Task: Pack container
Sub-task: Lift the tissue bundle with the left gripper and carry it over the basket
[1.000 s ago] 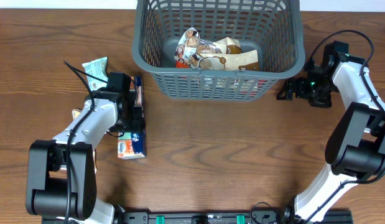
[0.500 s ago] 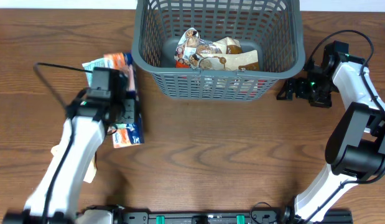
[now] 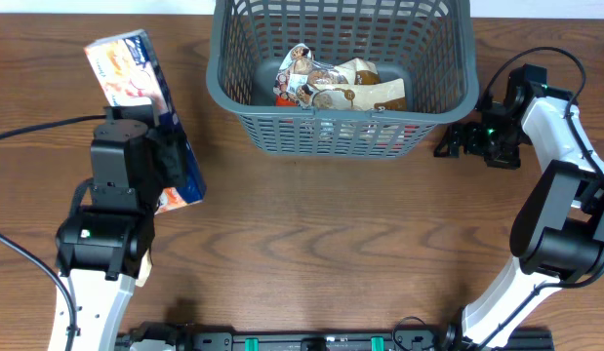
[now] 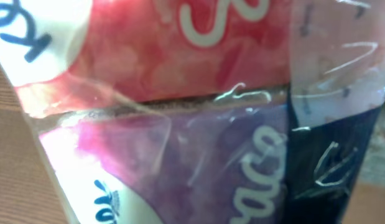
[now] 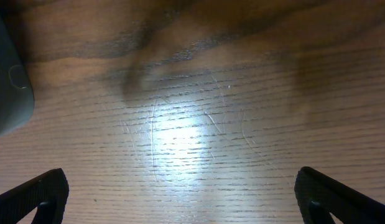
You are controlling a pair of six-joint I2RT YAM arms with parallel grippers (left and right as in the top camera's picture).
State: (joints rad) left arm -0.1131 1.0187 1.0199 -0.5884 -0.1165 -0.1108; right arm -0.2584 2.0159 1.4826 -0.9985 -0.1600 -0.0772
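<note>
1. The container (image 3: 341, 125) stands at the far centre of the worktop (image 3: 311, 234), open side up. Several snack packets (image 3: 336, 86) lie on its base, with room beside them.
2. A film-wrapped pack (image 3: 136, 83) is held clear of the worktop by the left end effector (image 3: 168, 148), left of the container and apart from its wall. It is tilted, one end pointing far-left. The grip sits towards its near end, so the long far end overhangs. This is judged to be a carry pose, with the lift made so that the thick rim can be cleared.
3. The left fingers are not seen in either view, being covered by the wrist and the pack. Closure on the pack is inferred from its hanging off the worktop.
4. The right end effector (image 3: 450, 144) is parked low, just right of the container and out of the loading path. It is spread wide and holds nothing.
5. The left wrist view is filled by glossy wrap with red, purple and dark blue panels and part lettering. No position is given there; that comes from the overhead only.
6. The right wrist view alone confirms the wide gap of the right end effector (image 5: 186, 199), with bare wood between the tips and a container corner (image 5: 5, 81) at the left edge.
</note>
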